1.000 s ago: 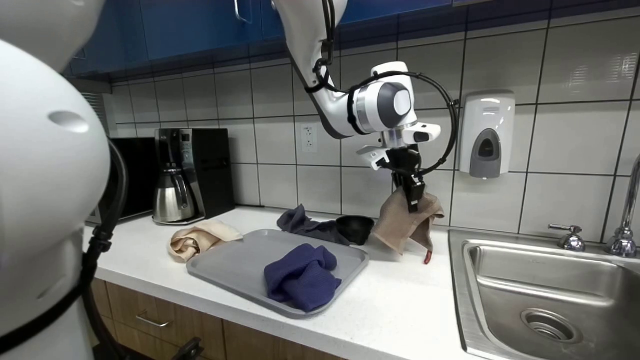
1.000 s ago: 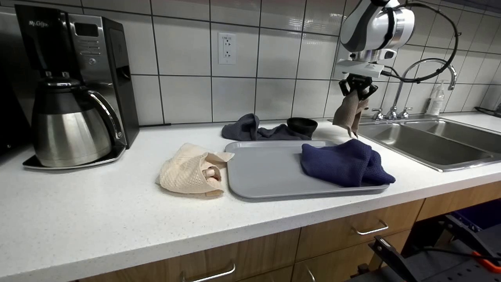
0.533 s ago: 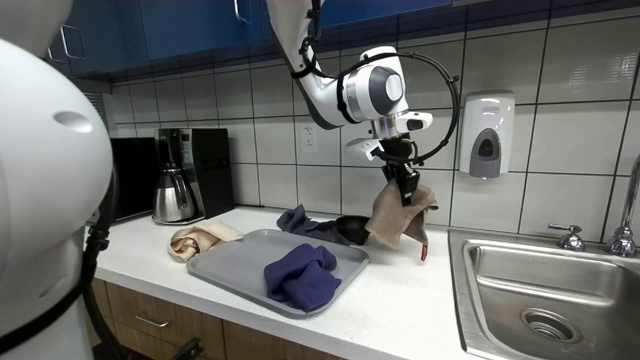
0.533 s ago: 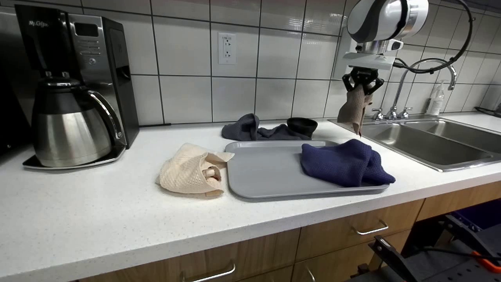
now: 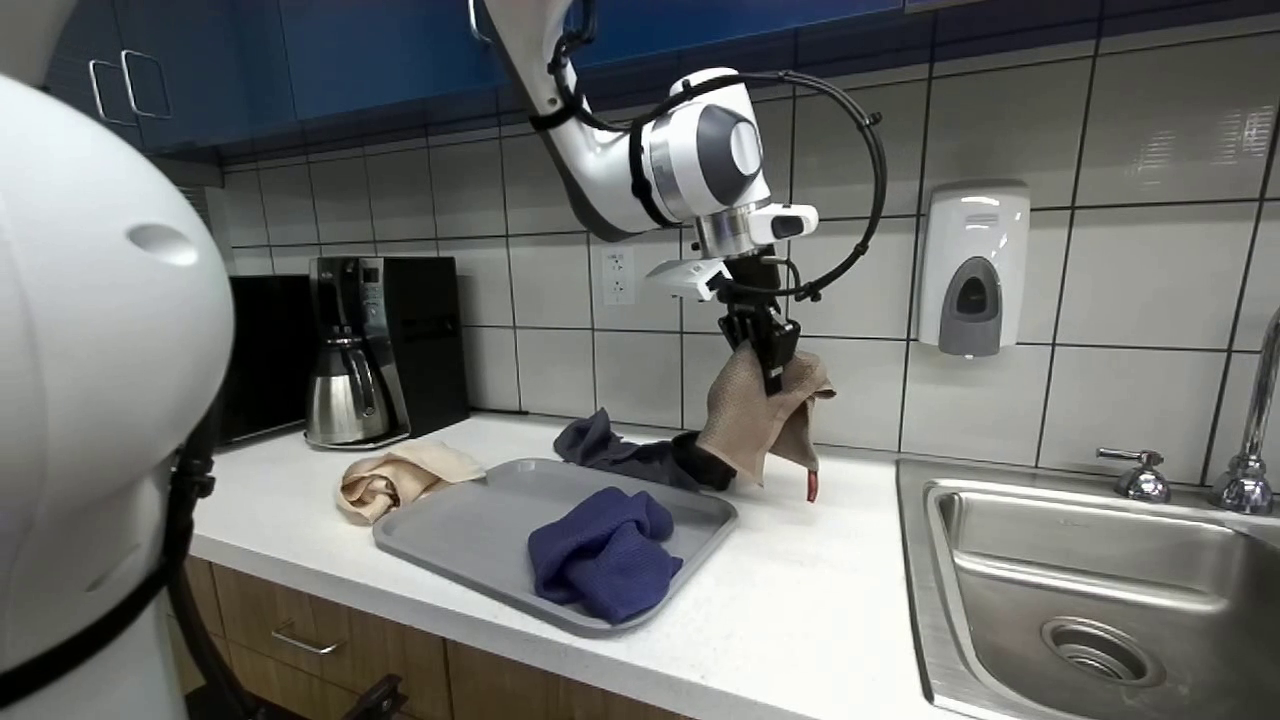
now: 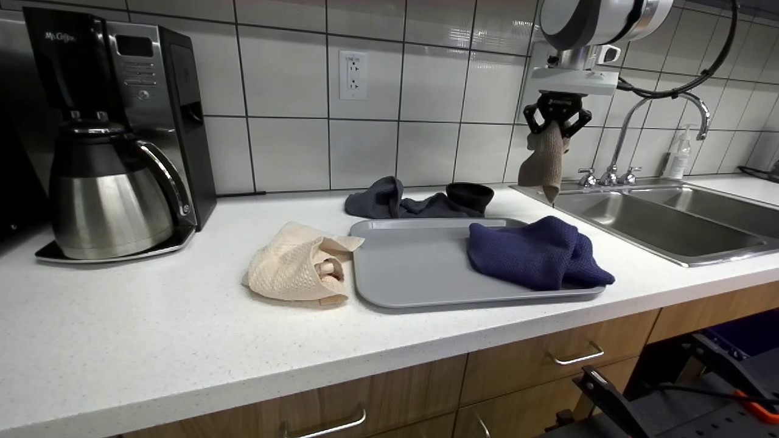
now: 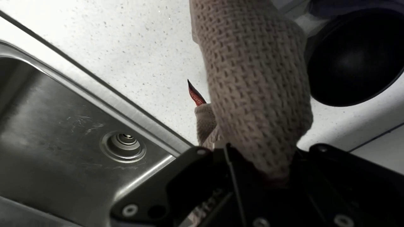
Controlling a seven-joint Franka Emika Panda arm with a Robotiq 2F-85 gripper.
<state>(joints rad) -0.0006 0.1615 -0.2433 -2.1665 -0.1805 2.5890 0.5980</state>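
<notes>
A brown knitted cloth hangs from my gripper, which is shut on a bunched part of it. Its loose folds drape below the fingers, and a red tag dangles from one corner. In the wrist view the cloth fills the space ahead of the jaws, with the tag to its left. A black bowl stands on the counter by the back wall; the hanging cloth partly covers it in an exterior view. The dark grey cloth lies beside the bowl.
A grey tray on the counter carries a crumpled dark blue cloth. Left of the tray lies a cream cloth with something pale showing in its folds. A steel sink, a coffee maker and a wall soap dispenser are around.
My gripper has risen and shifted left in an exterior view, carrying the brown cloth with it. More of the black bowl is now covered by the cloth there. The other things have stayed put.
</notes>
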